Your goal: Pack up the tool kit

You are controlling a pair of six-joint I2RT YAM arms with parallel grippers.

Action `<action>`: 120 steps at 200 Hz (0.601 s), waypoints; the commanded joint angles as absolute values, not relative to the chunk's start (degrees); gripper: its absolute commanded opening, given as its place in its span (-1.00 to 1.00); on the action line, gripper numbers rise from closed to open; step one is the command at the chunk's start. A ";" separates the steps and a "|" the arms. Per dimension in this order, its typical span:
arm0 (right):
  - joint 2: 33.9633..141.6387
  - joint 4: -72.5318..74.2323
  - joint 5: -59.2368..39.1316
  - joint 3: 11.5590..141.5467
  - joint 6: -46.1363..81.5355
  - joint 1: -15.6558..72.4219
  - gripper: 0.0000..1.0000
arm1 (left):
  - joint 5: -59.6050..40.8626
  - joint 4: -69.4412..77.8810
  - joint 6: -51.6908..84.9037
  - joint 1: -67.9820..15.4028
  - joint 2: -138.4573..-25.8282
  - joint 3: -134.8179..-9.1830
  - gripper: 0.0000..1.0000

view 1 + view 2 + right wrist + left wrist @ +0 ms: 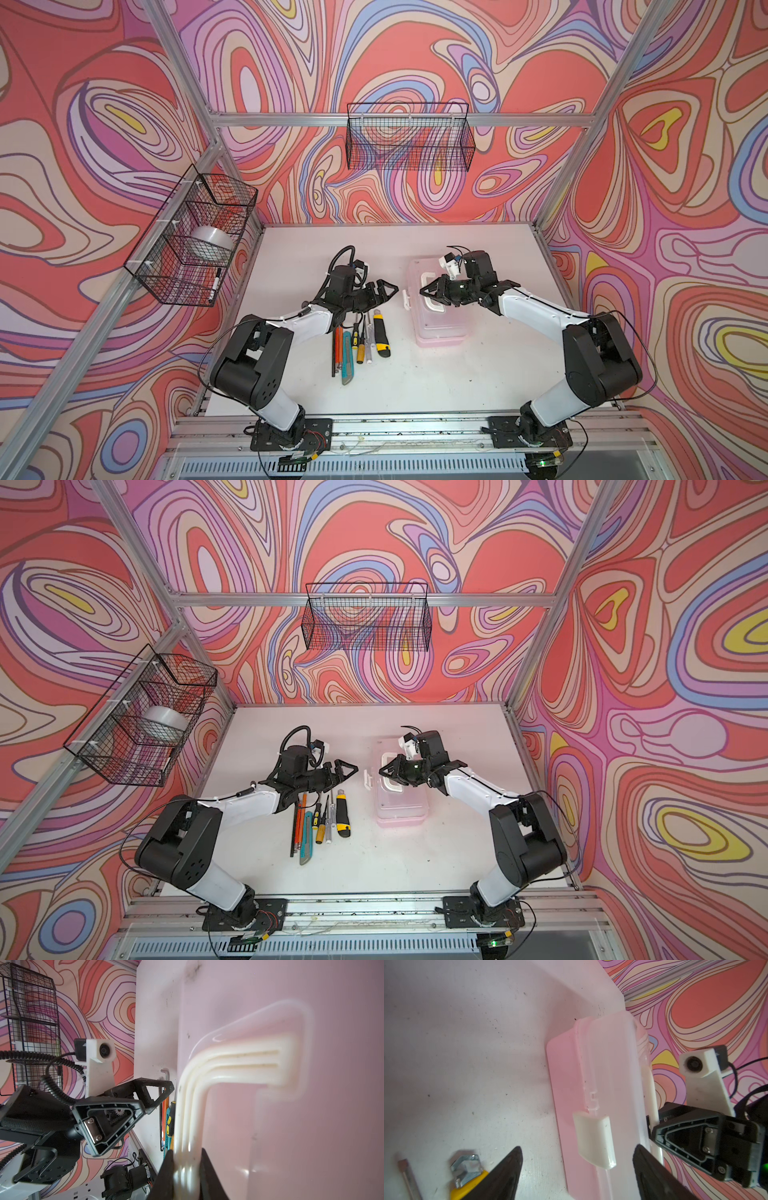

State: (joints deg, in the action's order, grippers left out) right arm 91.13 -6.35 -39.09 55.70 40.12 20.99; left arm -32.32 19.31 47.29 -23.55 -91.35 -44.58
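The pale-pink case (441, 329) sits on the tabletop (415, 382), and the right hand (422, 291) is clamped narrowly on its white handle (239, 1064). The left hand (395, 291) hangs spread wide and empty just beside the case's latch (593, 1138), above the yellow-black knife (381, 332), teal knife (347, 359) and screwdrivers (360, 345) lying on that same side of the case.

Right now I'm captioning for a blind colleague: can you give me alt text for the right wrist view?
The right end effector is shut on the white handle of the pale-pink case, seen close up. Beside the case the left end effector hangs open, with tools lying on the table behind it.
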 commanded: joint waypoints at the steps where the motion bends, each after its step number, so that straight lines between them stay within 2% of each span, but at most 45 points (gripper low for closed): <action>1: 92.75 -5.37 -39.03 56.44 38.39 20.82 -1.00 | -28.35 13.62 42.85 -26.15 -88.93 -47.46 0.70; 33: 92.67 -5.52 -38.76 56.26 38.10 20.83 -1.00 | -25.62 10.18 40.60 -28.95 -89.78 -49.90 0.71; 120: 89.06 -9.31 -37.01 57.12 35.66 20.79 -1.00 | -23.96 1.86 38.57 -29.31 -96.11 -52.32 0.67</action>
State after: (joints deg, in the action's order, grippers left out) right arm 90.85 -7.22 -38.83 55.88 39.07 20.97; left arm -25.26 6.24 40.32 -29.32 -94.24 -51.31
